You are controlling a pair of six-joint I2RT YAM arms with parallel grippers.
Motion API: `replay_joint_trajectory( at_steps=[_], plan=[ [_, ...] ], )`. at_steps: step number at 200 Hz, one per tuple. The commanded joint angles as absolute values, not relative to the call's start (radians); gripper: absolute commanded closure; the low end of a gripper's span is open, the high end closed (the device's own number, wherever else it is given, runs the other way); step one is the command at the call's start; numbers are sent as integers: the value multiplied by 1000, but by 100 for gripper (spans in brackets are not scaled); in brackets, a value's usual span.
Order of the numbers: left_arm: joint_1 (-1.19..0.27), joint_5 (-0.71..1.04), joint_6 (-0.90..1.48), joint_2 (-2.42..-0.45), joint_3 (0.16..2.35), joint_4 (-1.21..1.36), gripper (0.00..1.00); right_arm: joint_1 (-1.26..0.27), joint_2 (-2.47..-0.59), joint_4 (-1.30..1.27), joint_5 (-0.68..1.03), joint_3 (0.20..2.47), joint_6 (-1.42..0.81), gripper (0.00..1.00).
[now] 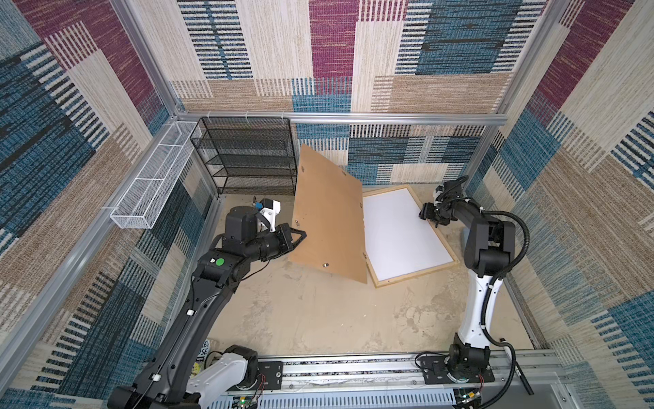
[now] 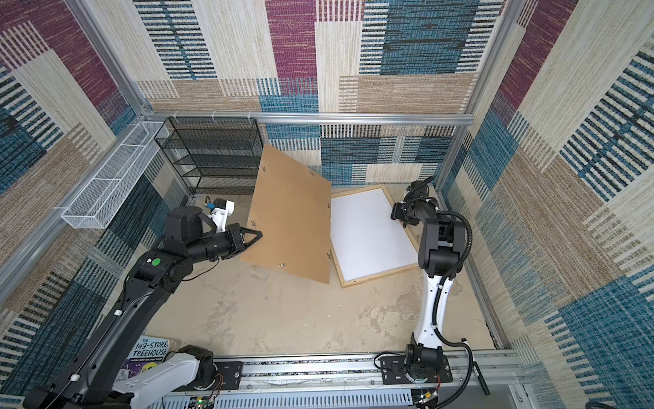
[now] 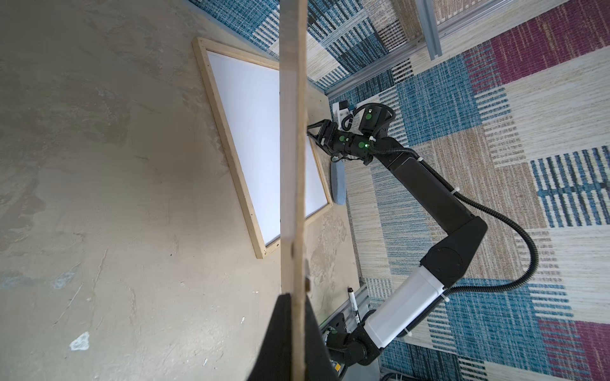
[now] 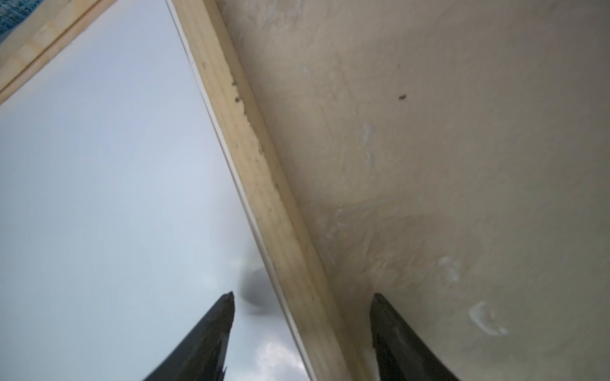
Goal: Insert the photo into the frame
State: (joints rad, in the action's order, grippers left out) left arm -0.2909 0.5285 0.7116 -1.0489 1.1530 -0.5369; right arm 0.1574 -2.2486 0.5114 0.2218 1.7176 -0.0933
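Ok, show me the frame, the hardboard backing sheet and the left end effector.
frame (image 3: 229, 145): left wrist view, long pale-wood rail.
hardboard backing sheet (image 1: 329, 212): a top view, middle of brown face.
left end effector (image 1: 303, 233): a top view, fingertips shut on the sheet's edge.

Pale bare-wood frame (image 1: 414, 273), smooth white-backed photo (image 1: 400, 233), matt brown hardboard backing (image 1: 329, 212), rough tabletop (image 1: 318, 311).

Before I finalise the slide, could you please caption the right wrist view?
Open jaws straddle a wooden rail of the frame, white sheet one side, table the other.
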Motion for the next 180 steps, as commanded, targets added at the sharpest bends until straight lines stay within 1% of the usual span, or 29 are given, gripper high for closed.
replay_joint_trajectory(
  at_steps=[1, 41, 63, 69, 74, 94, 109, 157, 180],
  plan=[
    [-291, 537, 708, -1040, 1154, -418, 100, 156, -2196, 489, 284, 1629, -121, 36],
    [-291, 526, 706, -1048, 1149, -414, 100, 148, -2046, 392, 311, 1372, -155, 45],
    [-291, 526, 704, -1051, 1151, -412, 100, 130, -1975, 351, 309, 1262, -172, 53],
    [-291, 526, 704, -1051, 1151, -413, 100, 122, -1960, 345, 306, 1239, -176, 57],
    [-290, 527, 704, -1052, 1151, -411, 100, 114, -1947, 342, 302, 1221, -177, 58],
    [-291, 532, 703, -1051, 1144, -406, 100, 72, -1901, 323, 292, 1155, -182, 74],
    [-290, 532, 707, -1048, 1132, -400, 100, 34, -1878, 314, 287, 1117, -185, 82],
    [-291, 570, 753, -1049, 1061, -331, 100, -104, -1818, 277, 291, 1013, -208, 83],
    [-293, 561, 771, -1037, 1016, -312, 100, -146, -1796, 255, 301, 979, -216, 83]
  ],
)
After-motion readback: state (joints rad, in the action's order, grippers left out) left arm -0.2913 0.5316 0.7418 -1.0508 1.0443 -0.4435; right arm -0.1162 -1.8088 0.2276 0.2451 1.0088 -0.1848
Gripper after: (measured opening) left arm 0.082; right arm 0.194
